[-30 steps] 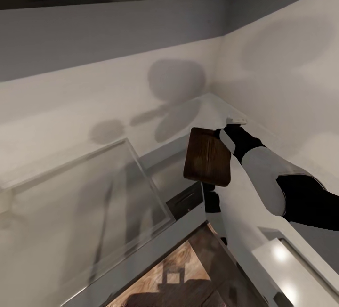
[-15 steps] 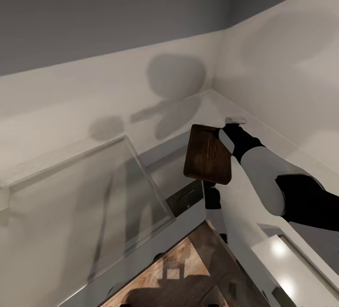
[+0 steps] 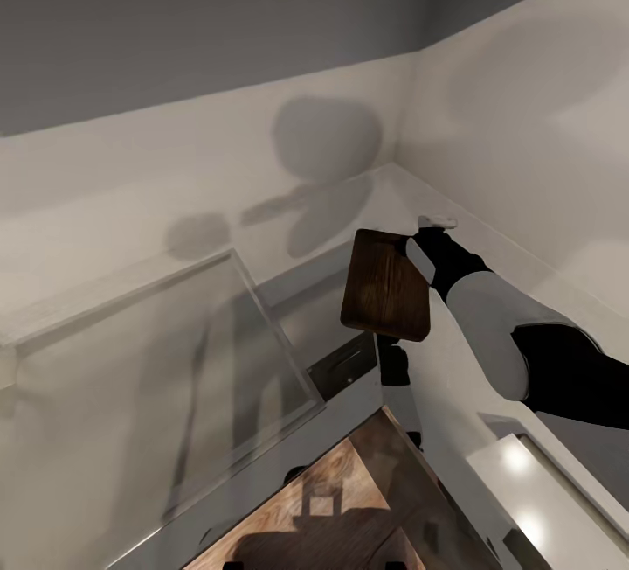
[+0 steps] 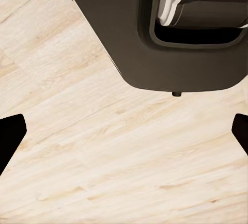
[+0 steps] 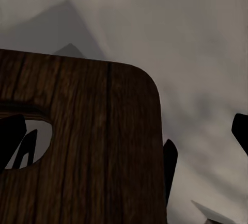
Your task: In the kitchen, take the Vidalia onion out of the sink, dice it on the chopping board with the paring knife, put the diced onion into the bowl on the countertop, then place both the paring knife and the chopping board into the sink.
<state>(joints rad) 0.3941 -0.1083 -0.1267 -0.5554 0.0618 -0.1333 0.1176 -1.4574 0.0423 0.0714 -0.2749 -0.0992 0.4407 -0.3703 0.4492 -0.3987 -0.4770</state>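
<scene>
My right gripper (image 3: 418,248) is open at the chopping board (image 3: 384,295), a dark brown wooden board with rounded corners. It is by the board near the wall corner, above the pale grey countertop (image 3: 376,194). In the right wrist view the board (image 5: 103,146) is close up and its slot handle (image 5: 31,141) lies by one fingertip (image 5: 10,139). My left gripper (image 4: 124,131) is open and hangs over the light wooden floor (image 4: 103,172). The onion, paring knife, bowl and sink are out of view.
A pale rectangular panel with a raised rim (image 3: 175,360) lies left of the board. Two grey walls meet in a corner (image 3: 402,115) behind it. A small white object (image 3: 437,222) sits on the counter by the right wall. The robot's dark base (image 4: 175,38) stands on the floor.
The head camera has tilted down a little, so the upper cabinets slid out at the top. The right arm and the board stay almost in place.
</scene>
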